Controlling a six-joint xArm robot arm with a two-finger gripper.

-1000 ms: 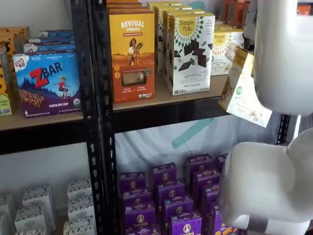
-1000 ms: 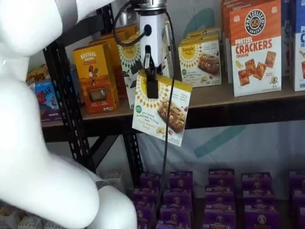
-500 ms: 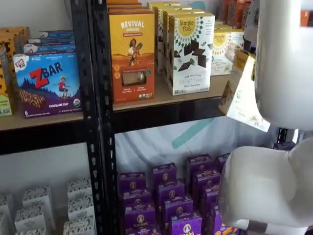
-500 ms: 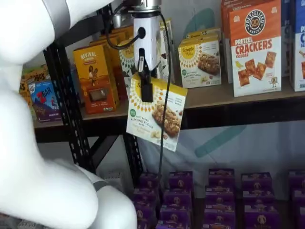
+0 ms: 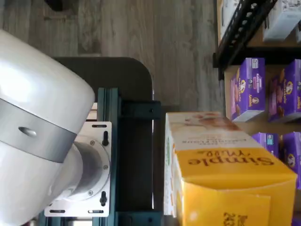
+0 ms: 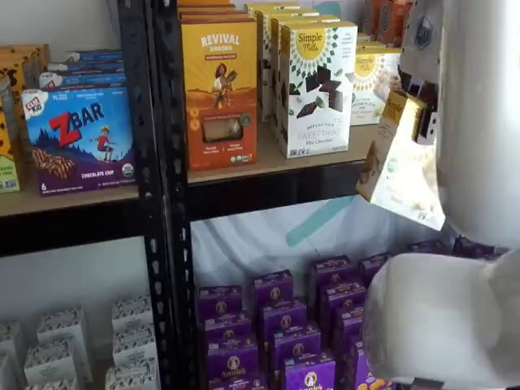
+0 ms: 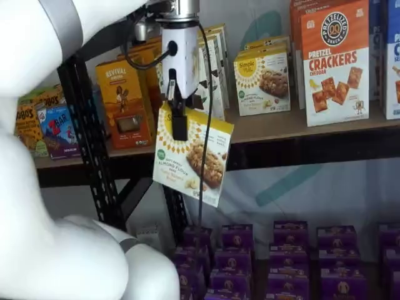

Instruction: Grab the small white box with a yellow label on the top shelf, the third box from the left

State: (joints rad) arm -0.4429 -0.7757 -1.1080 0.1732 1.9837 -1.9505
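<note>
Grab looks done: the Simple Mills almond flour box [image 7: 192,161] is off the top shelf [image 7: 300,125], hanging tilted in the air in front of and below its front rail. Judging from this, only carrying it away is left.

Gripper [image 7: 179,125] clenched on the box's yellow top edge, one black finger across the front face. White gripper body upright, pointing down; arm in the foreground in both shelf views.

Behind, more Simple Mills boxes [image 7: 262,75] on the shelf.

The top shelf [image 7: 294,128] carries a cracker box [image 7: 334,62] and cookie cartons [image 7: 262,78].
</note>
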